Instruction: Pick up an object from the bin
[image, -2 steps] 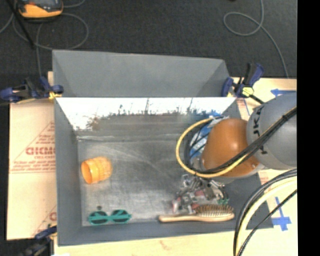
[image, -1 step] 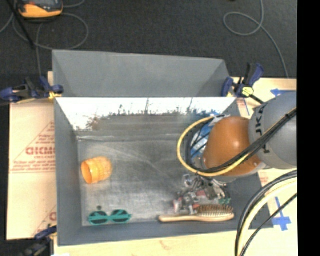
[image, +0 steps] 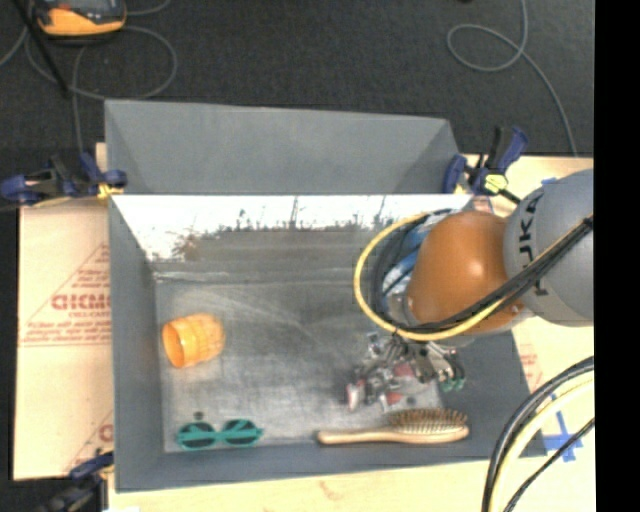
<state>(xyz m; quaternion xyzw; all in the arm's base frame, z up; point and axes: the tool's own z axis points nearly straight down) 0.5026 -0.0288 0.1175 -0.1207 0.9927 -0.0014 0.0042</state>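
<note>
Wooden hairbrush (image: 400, 432): where is it, and which way does it point?

I see it flat on the floor of the grey metal bin (image: 280, 150), in the near right corner. Its long axis runs left to right, almost in line with the near wall. The slim handle points left. The oval head with its bristles is at the right end.

What is the surface like, and what surrounds it?

The bin floor is bare, scuffed metal. An orange cup (image: 192, 340) lies on its side towards the left wall, well apart from the brush. A teal two-lobed item (image: 218, 433), shaped like small glasses, lies in the near left corner. The bin stands on a pale worktop (image: 300, 495). Beyond the far wall I see a dark floor (image: 300, 50) with thin cables trailing over it.

And the gripper?

The gripper (image: 400, 375) hangs low over the bin floor, just beyond the brush head on the far side. Whether it touches the brush I cannot tell. I also cannot tell whether it is open or closed, and I see nothing clearly held in it. Above it sits the arm's orange cover (image: 460, 270), ringed by yellow and black cables.
</note>
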